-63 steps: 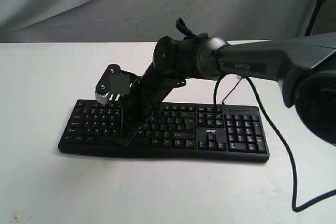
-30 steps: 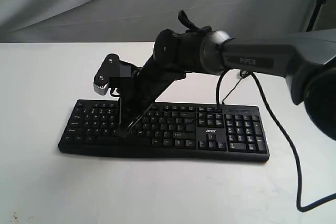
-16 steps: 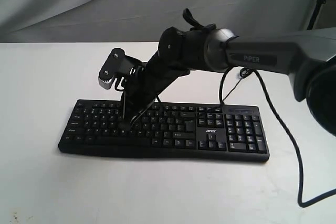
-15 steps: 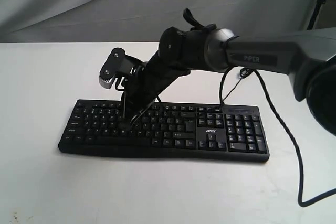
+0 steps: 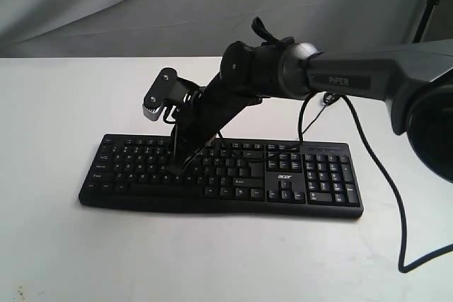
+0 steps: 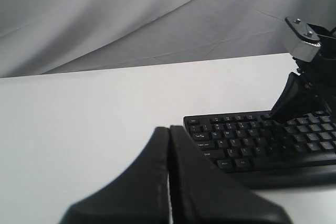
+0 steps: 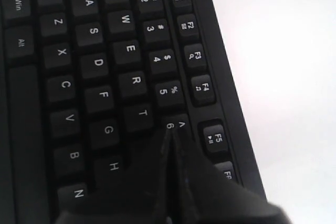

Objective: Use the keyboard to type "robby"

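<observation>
The black keyboard (image 5: 283, 175) lies across the white table, its "acer" logo near the arrow keys. My right gripper (image 5: 172, 167) reaches across to its left half and points down, shut, with nothing held. In the right wrist view the shut tips (image 7: 170, 132) sit at the edge of the 6 key, to the right of T on the keyboard (image 7: 94, 61). The key under the fingers is hidden, and I cannot tell whether they touch it. My left gripper (image 6: 169, 129) is shut and empty, hanging off the keyboard's (image 6: 247, 145) left end.
The thin black cable (image 5: 382, 196) runs from the keyboard's back edge and goes a short way back behind the right arm. A grey cloth backdrop (image 5: 106, 5) hangs behind. The right arm's body (image 5: 269, 76) stretches over the keyboard's middle.
My right gripper lifted from the lower letter rows and shifted a little right and toward the upper rows. The left gripper and the keyboard stayed put.
</observation>
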